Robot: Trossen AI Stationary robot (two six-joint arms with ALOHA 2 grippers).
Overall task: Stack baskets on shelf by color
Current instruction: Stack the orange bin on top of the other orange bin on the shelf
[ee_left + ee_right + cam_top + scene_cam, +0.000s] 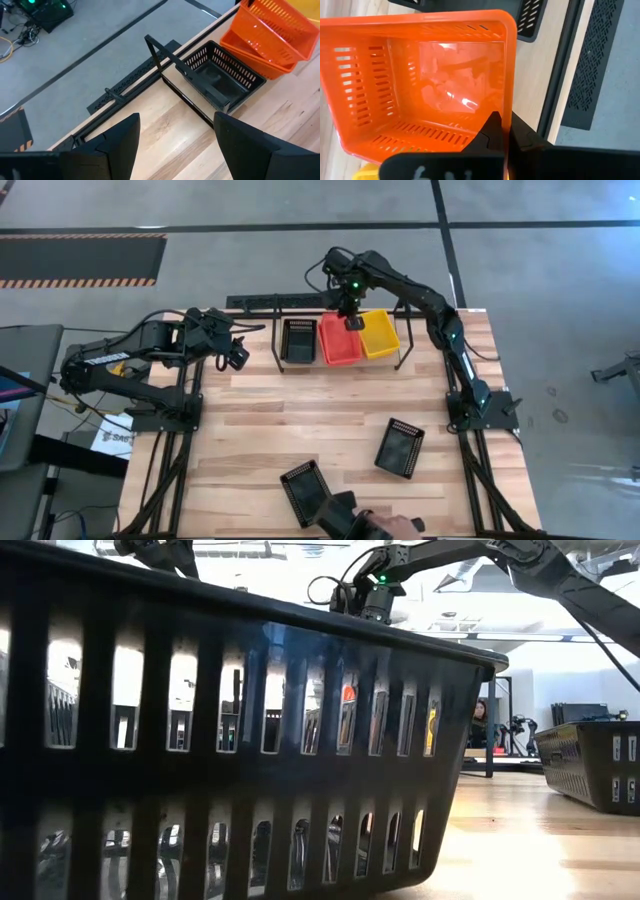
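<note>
On the wooden table (300, 420) at the shelf (285, 302), my right gripper (506, 131) pinches the rim of a red-orange basket (420, 75) tilted over the red stack, where a skewed release could jam or tip it.

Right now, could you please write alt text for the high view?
The right gripper is shut on a red-orange basket on the shelf, between black and yellow ones. The left gripper hovers open nearby.

We can read only partial letters, "SA", on a white sheet (112, 442) lying beyond the counter's left edge; no other text is legible to us.
</note>
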